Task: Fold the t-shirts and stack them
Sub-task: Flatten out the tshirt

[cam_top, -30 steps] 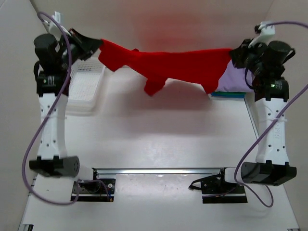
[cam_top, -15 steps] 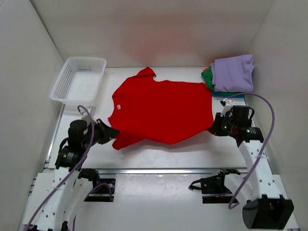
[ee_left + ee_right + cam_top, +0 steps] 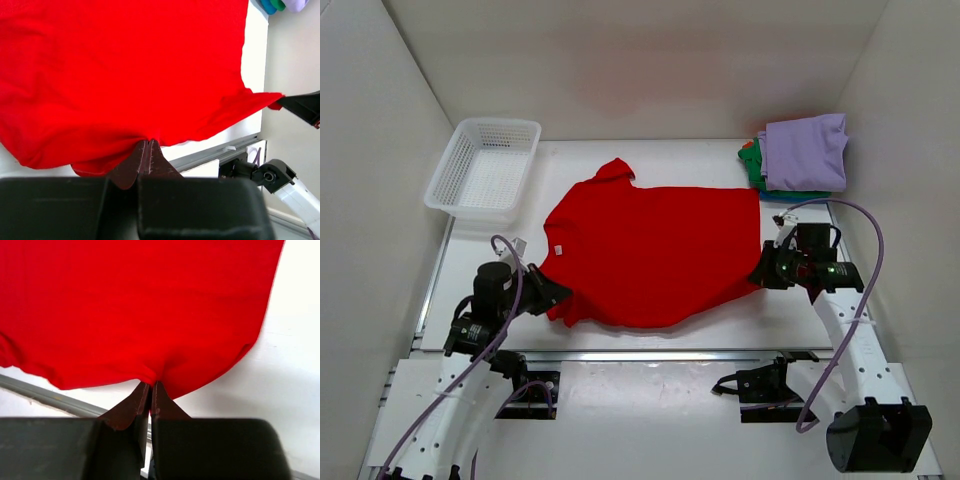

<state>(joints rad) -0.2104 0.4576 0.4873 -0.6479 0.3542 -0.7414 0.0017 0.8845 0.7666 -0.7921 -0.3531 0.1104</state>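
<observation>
While both arms grip its near edge, the red shirt (image 3: pixel 655 255) lies spread flat mid-table (image 3: pixel 720 320). Its long axis runs left to right: the neck with its white tag (image 3: pixel 558 250) points left, the hem right, and one sleeve pokes toward the far wall. The left gripper (image 3: pixel 558 296), jaws pressed together, pinches the cloth at the near-left corner. The right gripper (image 3: pixel 763 272), clamped likewise, pinches the near-right hem corner. One shirt lies open. Three folded ones sit stacked at the far right, just beside the hem: lavender shirt (image 3: pixel 805 150) on top, green shirt (image 3: pixel 752 160) and teal shirt (image 3: pixel 798 196) below. One white basket (image 3: pixel 498 122) stands far left, apart from the red cloth.
</observation>
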